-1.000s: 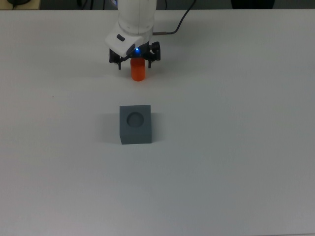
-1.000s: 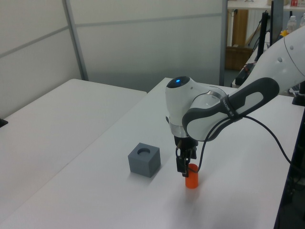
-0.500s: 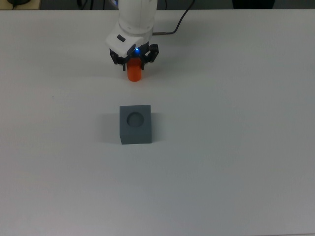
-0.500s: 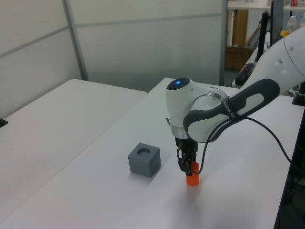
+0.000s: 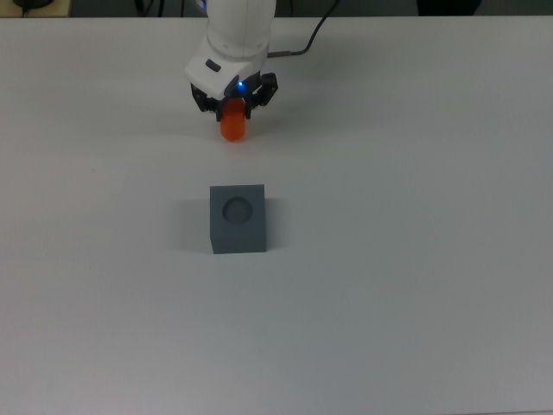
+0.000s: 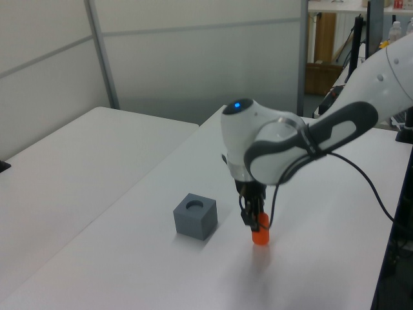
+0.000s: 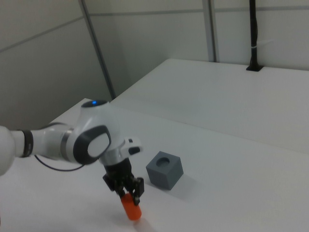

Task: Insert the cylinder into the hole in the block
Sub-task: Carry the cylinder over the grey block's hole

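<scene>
1. Table: white, flat, matte. Bears all items below.

2. Block: dark grey matte cube, nearest item in the top view, resting flat on the table. Looks rigid and stable; judged unlikely to shift under light contact.

3. Hole: round recess in the block's upward face, unoccupied. Appears about as wide as the cylinder, so the fit is judged close.

4. Cylinder: small, bright orange, smooth. Located beyond the block in the top view, apart from it, directly under the gripper. In the right view it hangs tilted, lower end at or just above the table; contact cannot be told. Judged light, stiff and somewhat slippery. Best held on the upper sides, leaving the lower end free for insertion.

5. Gripper: black fingers clenched on the cylinder's upper part, one each side.

6. Arm: white, blue light lit near the wrist; black cable trailing toward the table's far edge.
</scene>
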